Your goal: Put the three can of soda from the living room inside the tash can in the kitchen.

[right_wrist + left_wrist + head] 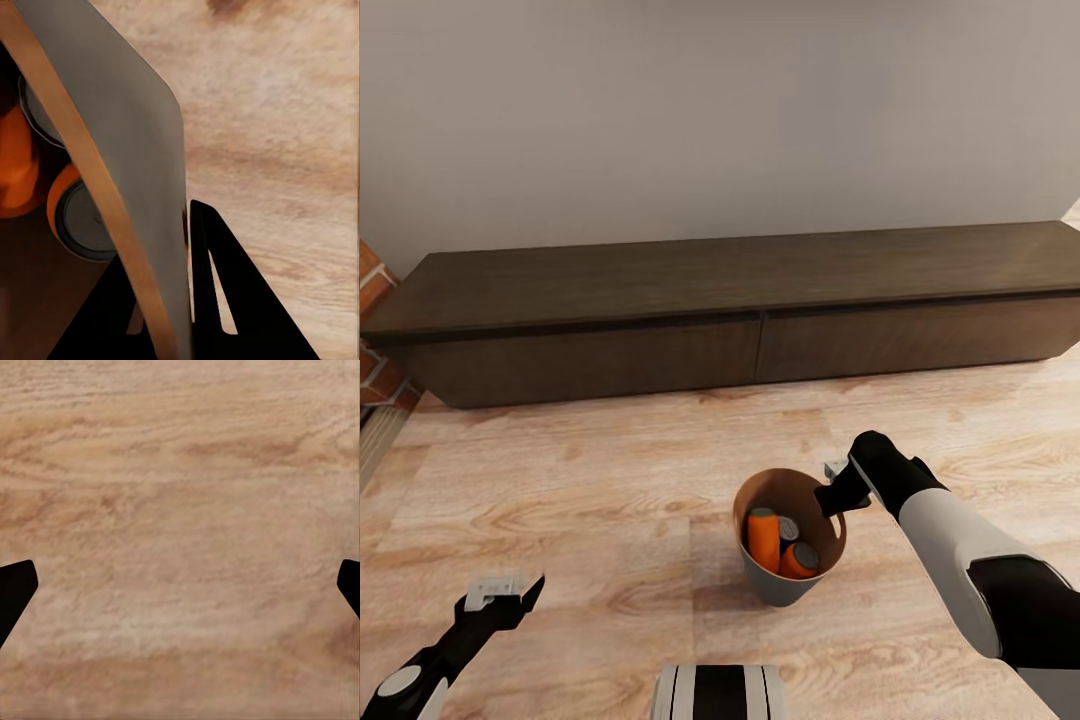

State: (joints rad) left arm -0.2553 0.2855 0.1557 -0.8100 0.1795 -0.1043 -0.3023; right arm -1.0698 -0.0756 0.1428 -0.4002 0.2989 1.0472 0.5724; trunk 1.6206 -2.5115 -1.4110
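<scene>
Lower centre: tash can [792, 585] rim is pinched by right gripper [838, 497]; three cans [764, 538] seen inside. Left gripper [508, 592] spread wide, lower left.

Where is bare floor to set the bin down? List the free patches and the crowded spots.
Free: the plank floor between the low dark cabinet and the bin, and the stretch between the bin and the left gripper. Crowded: the bin itself, holding the cans, its rim pinched by the right gripper.
</scene>
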